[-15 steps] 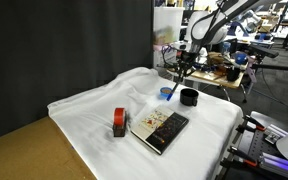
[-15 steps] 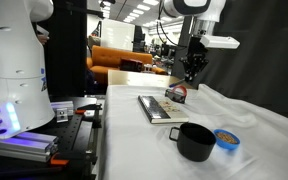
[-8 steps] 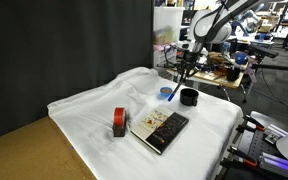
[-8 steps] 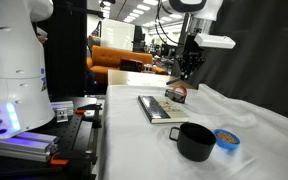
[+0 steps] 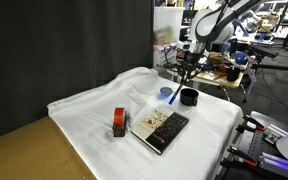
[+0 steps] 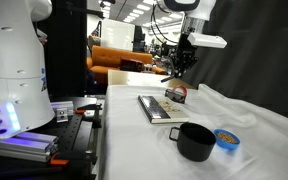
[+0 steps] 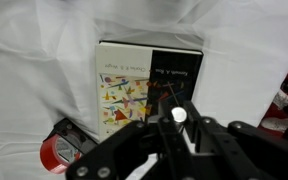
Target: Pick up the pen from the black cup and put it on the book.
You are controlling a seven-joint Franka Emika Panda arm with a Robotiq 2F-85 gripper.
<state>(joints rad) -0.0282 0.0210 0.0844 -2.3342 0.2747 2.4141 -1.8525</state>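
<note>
My gripper hangs in the air above the white cloth, also in the other exterior view. In the wrist view its jaws are shut on the pen, seen end-on with a pale round end and a thin shaft pointing down. The book, with a patterned pale half and a black half, lies directly below the jaws. It shows in both exterior views. The black cup stands upright beside the book, apart from the gripper.
A small blue bowl lies next to the cup. A red-and-black tape dispenser sits by the book's other side. The white cloth is rumpled. Robot equipment stands beyond the table edge.
The gripper with the pen has shifted away from the cup toward the space over the book. Nothing else has moved.
</note>
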